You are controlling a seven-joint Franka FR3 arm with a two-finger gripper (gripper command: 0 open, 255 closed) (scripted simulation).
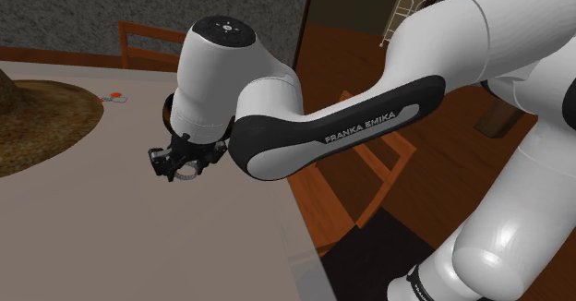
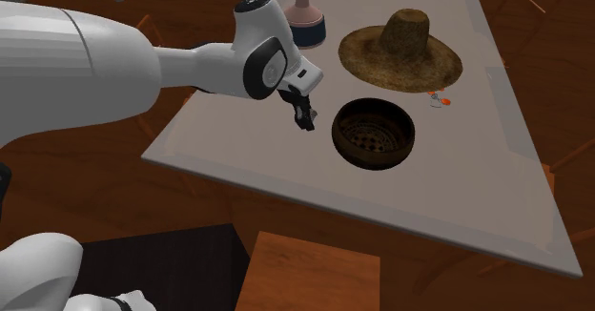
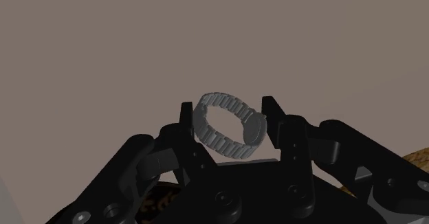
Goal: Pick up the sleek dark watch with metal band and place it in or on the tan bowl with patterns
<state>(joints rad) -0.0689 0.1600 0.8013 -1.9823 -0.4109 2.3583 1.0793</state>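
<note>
1. Holds the watch (image 3: 223, 145) clamped in the black gripper (image 3: 228, 107), one finger against each side of the grey link band, dark face next to one finger.
2. Hangs above the pale table (image 2: 286, 171), with the watch off its surface.
3. Sits just beside the dark brown bowl (image 2: 374, 133), on its left in the second exterior view, not over it.
4. Stands upright on the table, ringed patterning inside the bowl.
5. Beyond the bowl, on the table: brown straw hat (image 2: 400, 50) and, near its brim, a small orange-tipped item (image 2: 439, 99).
</note>
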